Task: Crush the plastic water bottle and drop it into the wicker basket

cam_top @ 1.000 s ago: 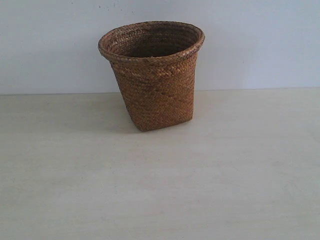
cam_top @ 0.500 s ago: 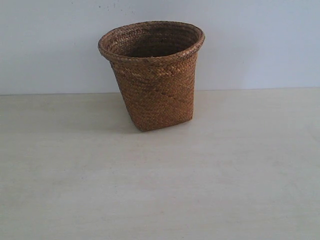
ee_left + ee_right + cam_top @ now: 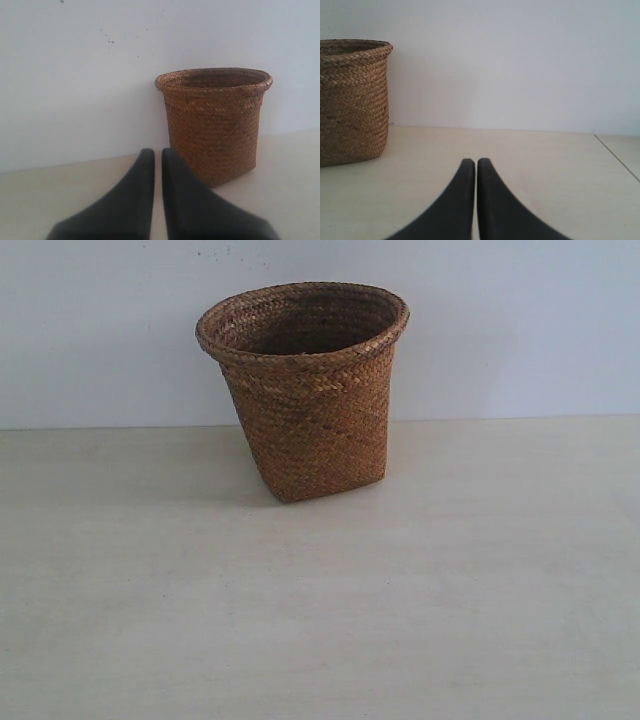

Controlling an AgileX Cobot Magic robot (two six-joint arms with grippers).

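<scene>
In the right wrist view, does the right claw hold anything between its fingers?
No, the right claw is shut down to a thin slit, and nothing is held in it.

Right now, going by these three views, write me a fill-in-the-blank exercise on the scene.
1. The wicker basket stands ____ on the table.
2. The left gripper is ____, gripping nothing.
3. The right gripper is shut and holds ____.
4. The plastic water bottle appears in ____ of the three views.
Missing words: upright; shut; nothing; none.
</scene>
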